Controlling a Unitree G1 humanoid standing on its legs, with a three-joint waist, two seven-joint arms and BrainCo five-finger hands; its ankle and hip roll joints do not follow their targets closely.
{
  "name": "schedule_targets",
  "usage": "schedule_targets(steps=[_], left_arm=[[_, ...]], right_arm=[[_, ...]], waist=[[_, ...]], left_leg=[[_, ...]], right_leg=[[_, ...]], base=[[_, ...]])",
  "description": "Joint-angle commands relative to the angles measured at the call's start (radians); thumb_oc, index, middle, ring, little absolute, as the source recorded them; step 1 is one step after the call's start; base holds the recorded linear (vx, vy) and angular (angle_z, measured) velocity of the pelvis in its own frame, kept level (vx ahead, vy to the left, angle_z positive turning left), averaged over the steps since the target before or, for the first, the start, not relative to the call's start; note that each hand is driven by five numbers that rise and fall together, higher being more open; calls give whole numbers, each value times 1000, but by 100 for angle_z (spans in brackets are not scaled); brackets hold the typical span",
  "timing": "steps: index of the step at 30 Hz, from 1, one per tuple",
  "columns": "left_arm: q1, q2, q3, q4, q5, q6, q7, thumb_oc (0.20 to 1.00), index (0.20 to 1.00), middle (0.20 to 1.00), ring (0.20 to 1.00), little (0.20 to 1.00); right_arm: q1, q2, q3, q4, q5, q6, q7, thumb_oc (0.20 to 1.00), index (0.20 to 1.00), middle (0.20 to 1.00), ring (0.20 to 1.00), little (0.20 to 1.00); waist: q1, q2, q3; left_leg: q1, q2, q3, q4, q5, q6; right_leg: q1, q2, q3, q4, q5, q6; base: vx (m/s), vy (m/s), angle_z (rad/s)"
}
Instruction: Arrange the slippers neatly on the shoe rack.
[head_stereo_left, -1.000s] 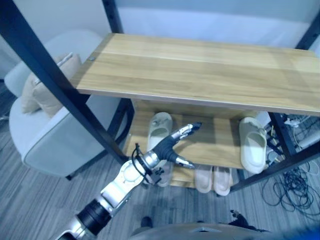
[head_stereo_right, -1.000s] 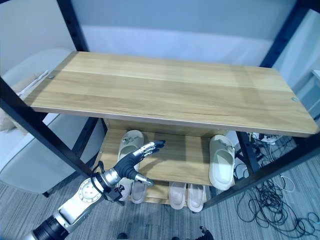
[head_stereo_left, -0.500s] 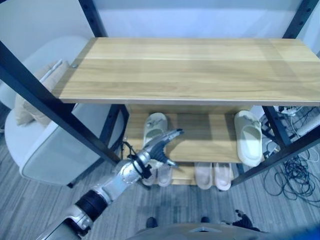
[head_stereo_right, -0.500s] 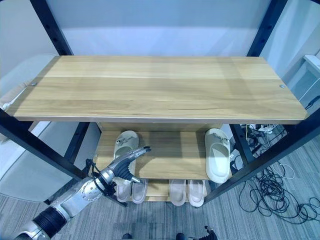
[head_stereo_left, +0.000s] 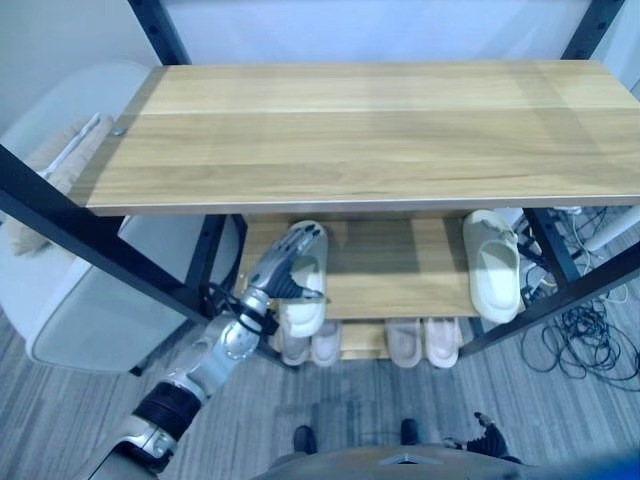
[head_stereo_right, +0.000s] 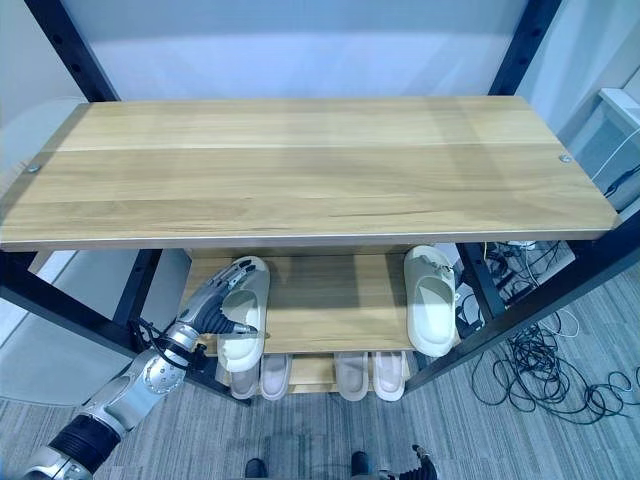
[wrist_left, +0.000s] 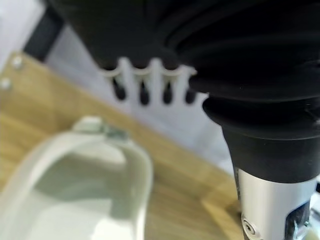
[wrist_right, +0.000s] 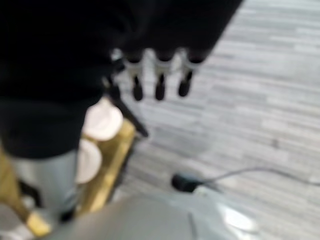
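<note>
Over at the far left stands a pale grey armchair (head_stereo_left: 75, 300), well clear of the work. Next comes the robot's left hand (head_stereo_left: 277, 268), reaching in under the top board of the shoe rack (head_stereo_right: 300, 170) to the middle shelf (head_stereo_right: 335, 305). Its fingers look nearly straight and relaxed, lying over the left edge of a pale green slipper (head_stereo_right: 243, 310) that sits toe-inward at the left end of that shelf; I can't see them curled round it. The left wrist view shows the fingertips (wrist_left: 142, 92) hanging just past the slipper's strap, gripping nothing.

Its mate, the second pale green slipper (head_stereo_right: 430, 298), lies at the far right end of the same shelf, well apart from the first. Below, on the bottom shelf, two pairs of pinkish slippers (head_stereo_right: 362, 374) sit side by side.

The right hand (wrist_right: 157, 75) hangs loose-fingered above the grey floor, holding nothing.

The near slipper's heel overhangs the shelf front, I'd say, so a sideways nudge with flat fingers could tip it off onto the pairs beneath. The arm could also knock the black rack post (head_stereo_left: 100, 245) while reaching.
</note>
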Motion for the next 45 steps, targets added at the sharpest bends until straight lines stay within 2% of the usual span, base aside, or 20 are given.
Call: schedule_targets(steps=[1, 3, 7, 16, 27, 28, 29, 35, 45], left_arm=[[-146, 16, 49, 69, 60, 0, 74, 1000, 1000, 1000, 1000, 1000], [-148, 15, 48, 71, 61, -1, 76, 1000, 1000, 1000, 1000, 1000], [-232, -9, 12, 208, 98, 53, 143, 1000, 1000, 1000, 1000, 1000], [-309, -14, -15, 331, 136, 106, 201, 1000, 1000, 1000, 1000, 1000], [-378, -31, -43, 494, 93, 126, 227, 1000, 1000, 1000, 1000, 1000], [-380, -36, -50, 517, 88, 126, 225, 790, 790, 790, 790, 790], [-386, -38, -55, 535, 84, 127, 224, 200, 200, 200, 200, 200], [-396, -40, -86, 576, 93, 124, 210, 200, 200, 200, 200, 200], [-403, -70, -113, 480, 139, 120, 247, 200, 200, 200, 200, 200]], right_arm=[[1, -67, 19, 42, -25, -14, -19, 1000, 1000, 1000, 1000, 1000], [0, -67, 19, 43, -25, -14, -20, 1000, 1000, 1000, 1000, 1000], [-38, -74, 33, 78, -20, -18, -44, 1000, 1000, 1000, 1000, 1000], [-64, -78, 44, 90, -9, -29, -68, 1000, 1000, 1000, 1000, 1000], [-72, -95, 57, 67, -7, -42, -79, 1000, 1000, 1000, 1000, 1000], [-73, -98, 59, 60, -7, -44, -79, 1000, 1000, 1000, 1000, 1000], [-72, -102, 60, 51, -8, -46, -80, 1000, 1000, 1000, 1000, 1000], [-66, -120, 61, 9, -16, -56, -82, 1000, 1000, 1000, 1000, 1000], [-134, -110, 72, 104, -9, -47, -114, 1000, 1000, 1000, 1000, 1000]], waist=[[-16, 12, -35], [-15, 12, -35], [-27, 13, -27], [-41, 13, -25], [-60, 16, -16], [-63, 17, -15], [-65, 19, -13], [-77, 30, -8], [-73, 44, -10]], left_leg=[[-62, 21, -40, 13, 31, -28], [-63, 21, -40, 13, 31, -28], [-105, 18, -39, 13, 41, -27], [-150, 20, -27, 13, 48, -25], [-184, 24, -11, 13, 54, -26], [-186, 25, -9, 13, 54, -26], [-187, 24, -6, 13, 55, -26], [-194, 26, 5, 13, 55, -27], [-196, 30, 3, 13, 55, -29]], right_leg=[[-14, -80, -39, 10, 52, 115], [-16, -80, -39, 10, 52, 115], [-67, -80, -28, 10, 66, 114], [-128, -81, -10, 10, 83, 112], [-180, -77, 13, 10, 99, 109], [-186, -77, 17, 10, 100, 108], [-191, -76, 22, 10, 102, 108], [-210, -72, 38, 10, 105, 108], [-213, -69, 36, 10, 99, 106]], base=[[-1, 3, -4], [0, 0, 0], [-10, 11, -2], [-2, 3, -7], [-2, -4, -3], [-14, -1, -11], [-16, -2, -13], [1, -6, -10], [9, -17, -1]])
